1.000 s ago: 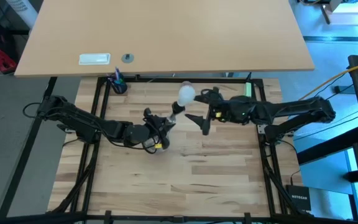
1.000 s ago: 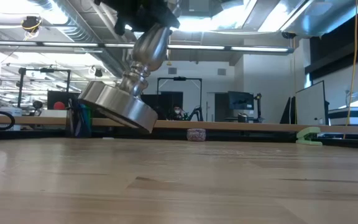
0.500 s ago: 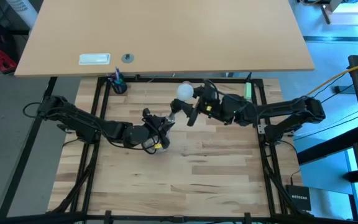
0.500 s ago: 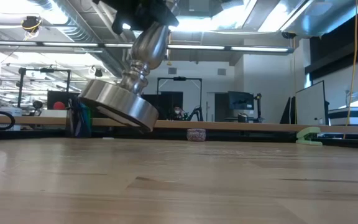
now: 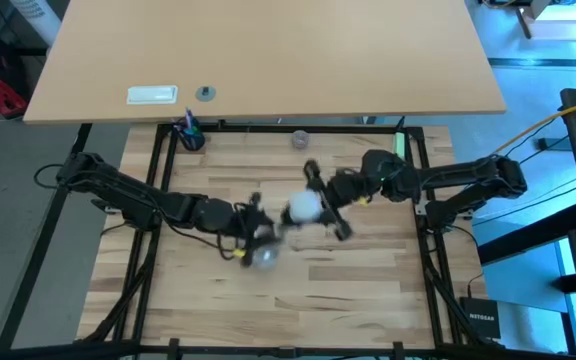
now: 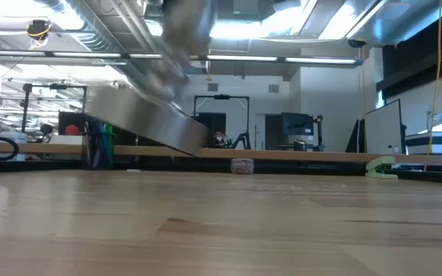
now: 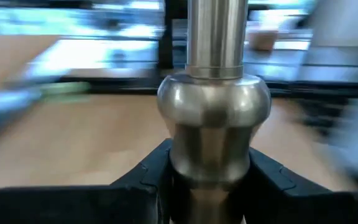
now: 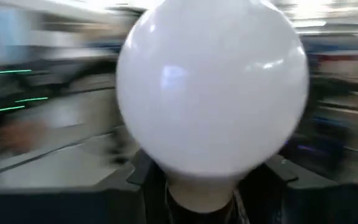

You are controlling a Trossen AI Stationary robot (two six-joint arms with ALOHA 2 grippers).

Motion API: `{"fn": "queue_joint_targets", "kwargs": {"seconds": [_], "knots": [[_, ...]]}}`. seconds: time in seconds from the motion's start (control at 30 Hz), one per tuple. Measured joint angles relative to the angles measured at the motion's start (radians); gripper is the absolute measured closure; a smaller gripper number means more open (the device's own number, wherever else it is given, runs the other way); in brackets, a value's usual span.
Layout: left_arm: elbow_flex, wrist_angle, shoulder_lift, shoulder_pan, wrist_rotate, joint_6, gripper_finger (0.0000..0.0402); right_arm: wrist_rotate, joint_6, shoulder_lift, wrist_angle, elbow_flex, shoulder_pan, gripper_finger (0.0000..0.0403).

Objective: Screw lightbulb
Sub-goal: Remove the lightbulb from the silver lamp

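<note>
The white lightbulb (image 5: 303, 207) (image 8: 211, 93) hangs over the middle of the table, with my right gripper (image 5: 324, 203) (image 8: 207, 186) shut on it from the right. The silvery stand (image 7: 215, 106) is tilted and lifted, and its round base (image 6: 140, 126) (image 5: 263, 256) is blurred and clear of the tabletop. My left gripper (image 5: 249, 222) (image 7: 210, 186) is shut on its stem. The bulb sits at the stand's upper end; whether it is in the socket I cannot tell. My left gripper pinches the stand's stem at its rounded bulge (image 7: 213, 149) between its two fingers, coming roughly level from the table's left. The stand is lifted clear of the table and tilted, base toward the near edge. My right gripper has the bulb's lower, narrowing part (image 8: 197, 186) between its two fingers (image 8: 143, 182), coming from the table's right. The round globe stands out beyond the fingertips. The bulb is clear of the table.
A small purplish-grey round object (image 5: 299, 139) (image 6: 242, 165) lies near the table's far edge. A dark cup with pens (image 5: 190, 135) stands at the far left corner, and a green clip (image 6: 380, 166) at the far right. Bare wood lies toward the near edge.
My right gripper has swung in toward the bulb, turned, and shut on it. Both grippers, with the stand and the bulb, have then moved fast toward the table's near edge. The stand's base has tipped further and stays clear of the table.
</note>
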Motion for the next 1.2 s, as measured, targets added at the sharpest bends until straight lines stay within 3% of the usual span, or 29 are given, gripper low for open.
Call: {"fn": "queue_joint_targets", "kwargs": {"seconds": [0.1,0.17,0.23,0.37,0.5,0.67,0.83,0.93,1.07,1.2], "knots": [[0.000,0.050,-0.005,0.001,0.307,-0.040,0.0283,-0.331,0.011,0.010,-0.005,0.029,-0.002,0.0246],[0.000,0.104,0.000,0.008,0.434,-0.080,0.0283,-0.431,-0.004,0.021,0.010,0.048,0.010,0.0247],[0.000,0.142,0.006,0.015,0.491,-0.079,0.0283,-0.430,-0.025,0.024,0.010,0.058,0.025,0.0247],[0.000,0.127,0.006,0.019,0.506,-0.085,0.0283,-0.375,-0.049,0.035,0.000,0.062,0.035,0.0247],[0.000,0.099,0.002,0.019,0.396,-0.058,0.0283,-0.225,0.023,0.031,-0.015,0.062,0.034,0.0242],[0.000,0.065,0.000,0.021,0.209,-0.016,0.0283,-0.061,0.038,-0.030,-0.174,0.062,0.030,0.0113],[0.000,-0.003,-0.001,0.005,-0.123,-0.005,0.0283,0.216,0.035,-0.147,-0.448,0.062,0.030,0.0019],[-0.001,-0.031,-0.001,-0.003,-0.301,-0.012,0.0283,0.378,0.058,-0.212,-0.598,0.062,0.032,0.0015],[-0.001,-0.063,-0.001,-0.005,-0.492,-0.073,0.0283,0.491,0.162,-0.238,-0.681,0.058,0.032,0.0037],[-0.001,-0.066,0.000,-0.004,-0.599,-0.113,0.0283,0.582,0.205,-0.203,-0.551,-0.010,0.032,0.0056]]}}
